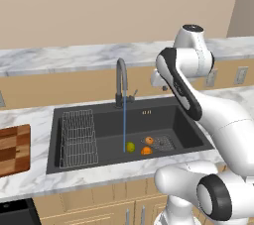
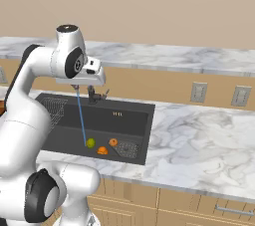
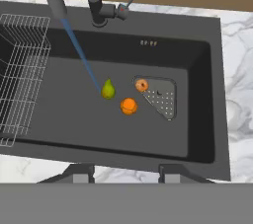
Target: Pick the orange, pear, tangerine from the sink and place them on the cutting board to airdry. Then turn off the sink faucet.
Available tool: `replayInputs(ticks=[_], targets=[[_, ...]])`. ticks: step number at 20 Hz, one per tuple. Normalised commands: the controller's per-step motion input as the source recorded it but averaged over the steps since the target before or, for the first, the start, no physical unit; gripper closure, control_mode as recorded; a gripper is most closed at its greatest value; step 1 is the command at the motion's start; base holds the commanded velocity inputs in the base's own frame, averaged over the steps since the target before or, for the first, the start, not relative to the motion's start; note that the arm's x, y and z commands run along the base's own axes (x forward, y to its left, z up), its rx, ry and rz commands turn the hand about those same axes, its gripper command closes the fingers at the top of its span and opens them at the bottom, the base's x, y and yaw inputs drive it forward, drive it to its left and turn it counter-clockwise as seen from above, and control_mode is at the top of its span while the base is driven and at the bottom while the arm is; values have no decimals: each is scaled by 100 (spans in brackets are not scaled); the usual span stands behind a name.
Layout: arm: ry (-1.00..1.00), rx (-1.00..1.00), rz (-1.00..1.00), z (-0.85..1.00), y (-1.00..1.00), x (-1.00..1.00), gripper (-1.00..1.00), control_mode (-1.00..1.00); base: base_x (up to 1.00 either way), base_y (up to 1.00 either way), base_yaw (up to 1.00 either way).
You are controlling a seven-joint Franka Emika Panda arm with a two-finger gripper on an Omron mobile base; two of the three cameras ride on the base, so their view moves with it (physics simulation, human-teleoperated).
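Two dark fingertips (image 3: 84, 172) of the pincer (image 3: 126, 173) rise at the bottom of the hand view, standing apart with nothing between them; whether they count as released or partly clenched I cannot tell, but they grasp nothing. Beyond and below the pincer lies the sink (image 3: 197, 119), a dark grey basin set in a marble counter (image 3: 239, 70).

On the basin floor, well ahead of the pincer, sit three fruits. One pear (image 3: 108, 90), yellow-green, stands where the blue water stream (image 3: 81, 57) lands. One plain orange fruit (image 3: 128, 106) lies just beside the pear, on the side nearer the pincer and slightly to the right. One more orange fruit (image 3: 142, 85), paler with a ring-like marking, rests at the edge of the single drain grate (image 3: 160, 97), farther from the pincer than the plain one. Which of the two is the orange and which the tangerine I cannot tell. None touches the pincer.

One wire rack (image 3: 22, 70) fills the basin's left part, off to the pincer's left. One sink faucet (image 3: 94, 1) stands at the far rim, its small lever (image 3: 126, 6) sticking out to the right, water running.

In the left base view, one cutting board (image 1: 14, 149) lies on the counter left of the sink, well away from the arm.
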Motion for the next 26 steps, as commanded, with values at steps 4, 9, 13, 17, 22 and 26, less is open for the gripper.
replayInputs(ticks=[4,9,13,17,22,26], targets=[[0,-1,0,-6,4,-6,-100,-100,0,0,0],[2,-1,0,-49,4,3,-100,-100,0,0,0],[0,0,0,-48,-3,8,-100,-100,0,0,0],[0,0,0,-40,0,30,-100,-100,0,0,0],[0,0,0,-28,1,27,-100,-100,0,0,0],[0,0,0,-29,0,35,-100,-100,0,0,0]])
